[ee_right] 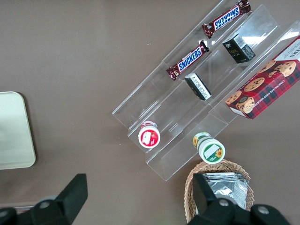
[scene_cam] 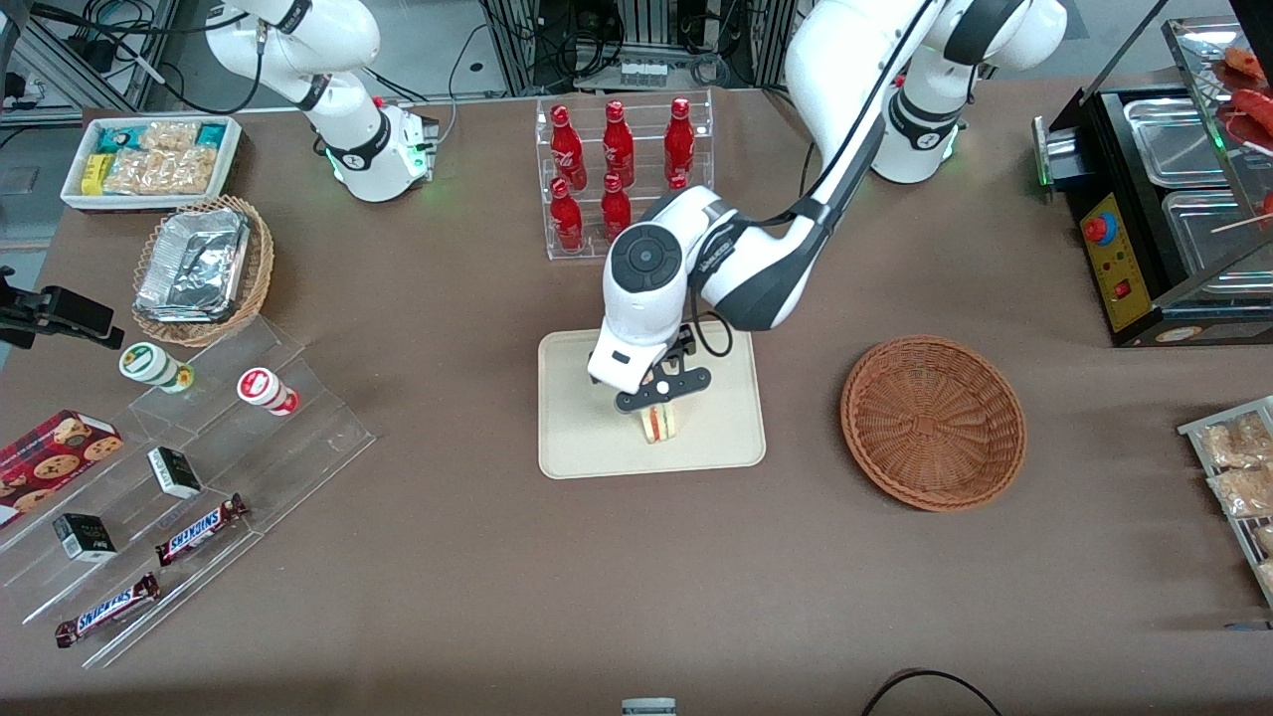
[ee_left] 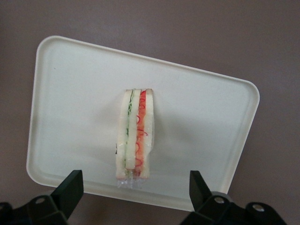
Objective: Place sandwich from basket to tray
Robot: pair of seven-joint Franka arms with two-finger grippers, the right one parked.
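Note:
The sandwich (scene_cam: pixel 658 423) stands on edge on the cream tray (scene_cam: pixel 577 428), near the middle. In the left wrist view the sandwich (ee_left: pixel 136 136) shows pale bread with red and green filling stripes, in clear wrap, on the tray (ee_left: pixel 201 122). My left gripper (scene_cam: pixel 661 390) hovers directly above the sandwich. It is open and holds nothing. Its fingers (ee_left: pixel 70 187) stand wide apart on either side of the sandwich without touching it. The reddish-brown basket (scene_cam: pixel 933 477) lies beside the tray toward the working arm's end and is empty.
A clear rack of red bottles (scene_cam: pixel 619 169) stands farther from the front camera than the tray. A tan wicker basket with foil containers (scene_cam: pixel 199 264), a white snack bin (scene_cam: pixel 149 159) and acrylic steps with Snickers bars (scene_cam: pixel 199 527) lie toward the parked arm's end. A black food warmer (scene_cam: pixel 1154 209) stands at the working arm's end.

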